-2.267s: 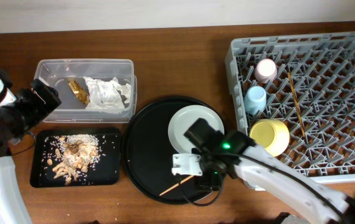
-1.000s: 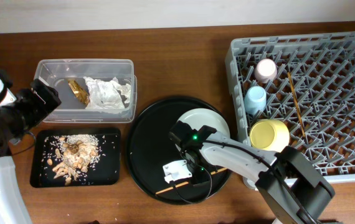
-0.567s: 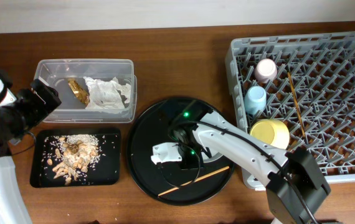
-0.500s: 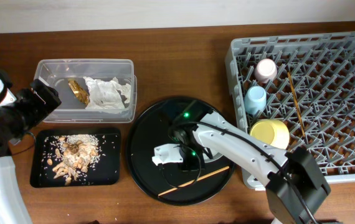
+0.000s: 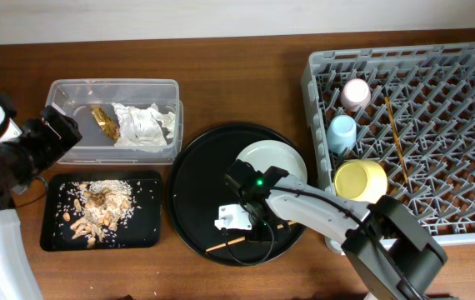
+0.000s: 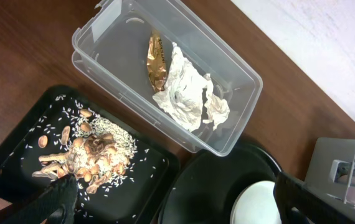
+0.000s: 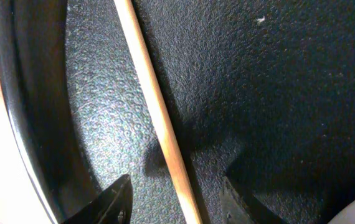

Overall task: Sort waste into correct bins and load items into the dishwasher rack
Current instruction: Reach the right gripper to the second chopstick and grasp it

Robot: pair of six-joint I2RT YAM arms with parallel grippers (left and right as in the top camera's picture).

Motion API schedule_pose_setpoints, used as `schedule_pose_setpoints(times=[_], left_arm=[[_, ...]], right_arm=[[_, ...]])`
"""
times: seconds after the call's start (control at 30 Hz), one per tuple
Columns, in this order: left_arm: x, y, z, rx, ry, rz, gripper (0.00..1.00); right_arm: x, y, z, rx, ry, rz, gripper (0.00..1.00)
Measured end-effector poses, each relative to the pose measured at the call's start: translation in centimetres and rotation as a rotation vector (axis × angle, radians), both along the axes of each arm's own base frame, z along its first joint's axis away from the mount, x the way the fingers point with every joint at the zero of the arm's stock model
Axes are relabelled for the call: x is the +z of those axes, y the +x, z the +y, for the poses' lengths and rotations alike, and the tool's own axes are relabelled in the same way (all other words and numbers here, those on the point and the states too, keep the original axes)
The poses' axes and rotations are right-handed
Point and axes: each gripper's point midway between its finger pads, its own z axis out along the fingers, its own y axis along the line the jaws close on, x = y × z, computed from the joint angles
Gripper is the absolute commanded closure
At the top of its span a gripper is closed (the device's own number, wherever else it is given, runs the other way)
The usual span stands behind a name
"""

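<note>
The chopstick point(image 5: 223, 244) lies flat on the near part of the round black tray point(image 5: 189, 187), just below the pale plate point(image 5: 275, 158). My right gripper point(image 7: 182, 200) points down at the tray floor with its jaws partly apart, one finger point(image 7: 116, 200) on each side of the stick, gripping nothing. That arm comes in from the lower right and curls leftward over the tray, while my left gripper point(image 6: 184, 200) hangs spread wide and empty above the clear box point(image 6: 240, 118).
</note>
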Motion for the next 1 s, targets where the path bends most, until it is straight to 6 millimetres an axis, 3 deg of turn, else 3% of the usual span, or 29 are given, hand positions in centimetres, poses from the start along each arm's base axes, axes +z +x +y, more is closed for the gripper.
schedule_pose_setpoints(times=[0.07, 0.13, 0.2, 0.23, 0.3, 0.5, 0.7, 0.77, 0.8, 0.83, 1.0], left_arm=[[0.00, 0.00, 0.00, 0.000, 0.000, 0.000, 0.01], [-0.01, -0.01, 0.00, 0.000, 0.000, 0.000, 0.01], [0.00, 0.00, 0.00, 0.000, 0.000, 0.000, 0.01], [-0.01, -0.01, 0.00, 0.000, 0.000, 0.000, 0.01], [-0.01, -0.01, 0.00, 0.000, 0.000, 0.000, 0.01], [-0.01, -0.01, 0.00, 0.000, 0.000, 0.000, 0.01], [-0.01, -0.01, 0.00, 0.000, 0.000, 0.000, 0.01], [-0.01, -0.01, 0.00, 0.000, 0.000, 0.000, 0.01], [-0.01, -0.01, 0.00, 0.000, 0.000, 0.000, 0.01], [-0.01, -0.01, 0.00, 0.000, 0.000, 0.000, 0.01], [-0.01, -0.01, 0.00, 0.000, 0.000, 0.000, 0.01]], right_arm=[[-0.03, 0.01, -0.04, -0.004, 0.009, -0.013, 0.53], [-0.03, 0.00, -0.03, -0.018, 0.008, -0.013, 0.44], [0.04, -0.42, -0.18, -0.018, 0.001, 0.001, 0.45], [0.06, -0.50, -0.23, -0.017, -0.002, 0.004, 0.57], [0.01, -0.34, -0.31, -0.017, -0.007, -0.005, 0.71], [-0.19, 0.00, -0.67, -0.049, -0.029, -0.019, 0.81], [-0.19, -0.20, -0.50, -0.057, -0.019, -0.007, 0.82], [-0.16, -0.34, -0.37, -0.072, -0.014, 0.004, 0.81], [-0.17, -0.32, -0.35, -0.090, -0.016, 0.006, 0.64], [-0.16, -0.30, -0.32, -0.097, -0.016, 0.006, 0.60], [-0.02, -0.51, 0.26, -0.130, 0.005, 0.021, 0.53]])
